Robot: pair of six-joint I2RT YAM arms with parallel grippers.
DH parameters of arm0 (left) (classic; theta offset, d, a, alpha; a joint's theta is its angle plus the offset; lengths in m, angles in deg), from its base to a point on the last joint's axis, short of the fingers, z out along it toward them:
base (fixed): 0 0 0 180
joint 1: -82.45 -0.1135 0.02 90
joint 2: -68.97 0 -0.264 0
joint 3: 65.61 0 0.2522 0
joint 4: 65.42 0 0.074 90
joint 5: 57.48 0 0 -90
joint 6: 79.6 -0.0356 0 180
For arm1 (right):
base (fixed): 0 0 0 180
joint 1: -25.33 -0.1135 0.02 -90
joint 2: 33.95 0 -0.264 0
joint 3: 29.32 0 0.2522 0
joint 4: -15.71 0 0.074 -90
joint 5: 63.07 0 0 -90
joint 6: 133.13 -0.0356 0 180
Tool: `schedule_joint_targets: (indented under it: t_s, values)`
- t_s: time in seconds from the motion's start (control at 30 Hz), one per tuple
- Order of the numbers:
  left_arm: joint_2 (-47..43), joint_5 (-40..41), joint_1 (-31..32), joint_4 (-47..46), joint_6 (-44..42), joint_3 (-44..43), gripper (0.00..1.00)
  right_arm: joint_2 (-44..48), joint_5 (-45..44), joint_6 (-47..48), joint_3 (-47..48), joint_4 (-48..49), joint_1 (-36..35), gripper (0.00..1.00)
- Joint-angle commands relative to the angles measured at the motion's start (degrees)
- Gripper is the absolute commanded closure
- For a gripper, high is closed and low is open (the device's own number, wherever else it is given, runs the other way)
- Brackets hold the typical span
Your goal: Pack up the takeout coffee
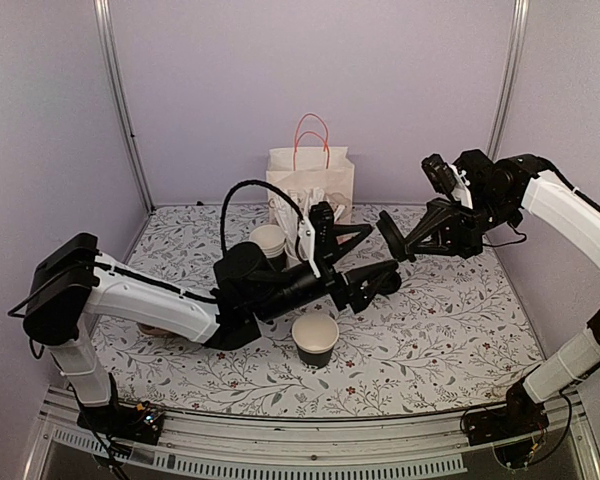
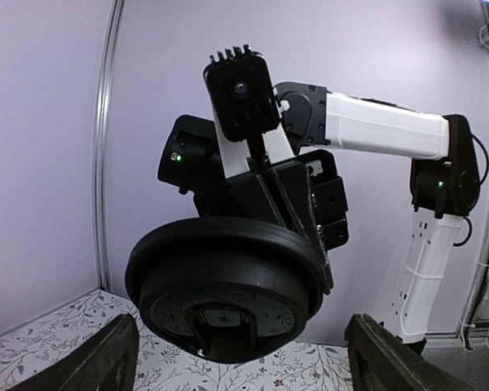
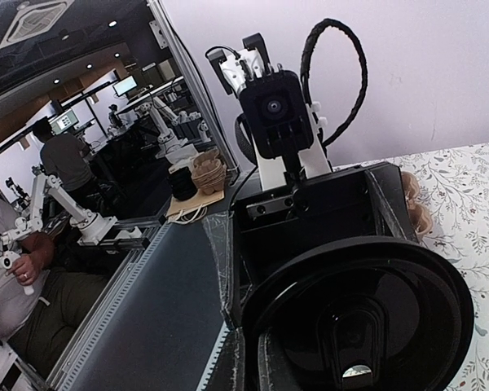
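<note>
The paper bag (image 1: 310,180) stands at the back of the counter (image 1: 460,340), and the cup (image 1: 315,340) stands near the front, lidless. Its lid (image 2: 228,285) hangs in mid-air, pinched at the rim by the right claw (image 1: 402,240). The left claw (image 1: 384,253) is spread close by, and I judge a bump could knock the lid loose. Both wrist views show the lid's face; only the top view shows the cup

Pale paper bag (image 1: 315,178) with orange handles at the back, stacked cups (image 1: 268,239) beside it, floral tabletop (image 1: 440,320)
</note>
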Motion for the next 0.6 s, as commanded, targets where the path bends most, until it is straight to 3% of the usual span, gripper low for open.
schedule_joint_targets:
  t_s: [0.0,0.57]
  values:
    - [1.94,-1.92,-0.68,-2.66,1.68,-2.46,0.1,1.0,8.72,10.93,0.89,-3.82,-0.12,1.0]
    - [6.11,-2.67,-2.42,-6.03,6.6,-4.73,0.14,0.82,9.1,10.83,0.82,-3.47,-0.08,1.0]
